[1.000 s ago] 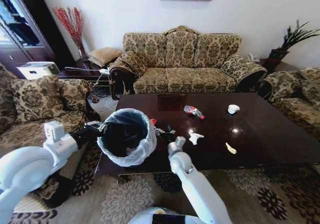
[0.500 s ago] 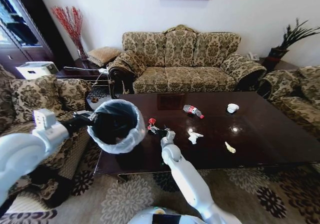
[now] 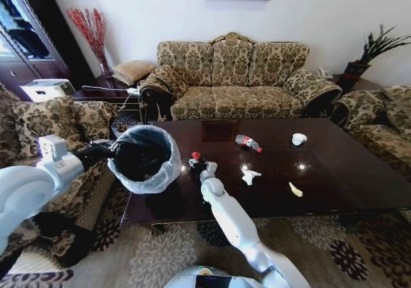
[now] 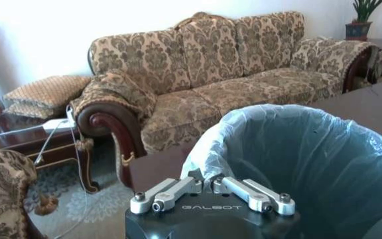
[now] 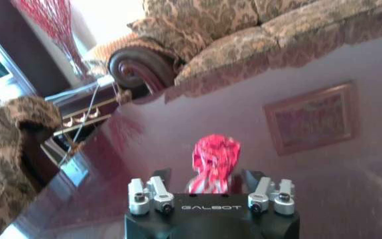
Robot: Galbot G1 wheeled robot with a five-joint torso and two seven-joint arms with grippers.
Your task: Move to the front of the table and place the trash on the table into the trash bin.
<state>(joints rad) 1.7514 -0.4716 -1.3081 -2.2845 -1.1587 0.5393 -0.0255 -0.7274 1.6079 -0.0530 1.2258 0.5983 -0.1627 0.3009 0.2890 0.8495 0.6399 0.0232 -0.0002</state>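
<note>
Left gripper (image 4: 211, 191): clamped on trash bin (image 3: 144, 158) rim, held left of table (image 3: 334, 179).
Right gripper (image 5: 211, 191): wide around red wrapper (image 5: 215, 160).
Risk: glossy top, wrapper may skid as fingers shut.

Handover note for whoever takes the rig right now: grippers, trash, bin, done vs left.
Left gripper: shut on the trash bin rim, holding it at the table's left end.
Right gripper: open, jaws either side of the red wrapper on the table, not gripped yet.
Left on the table: bottle, white papers, yellowish scrap.
Done: robot at table. Bin contents can't be seen.
</note>
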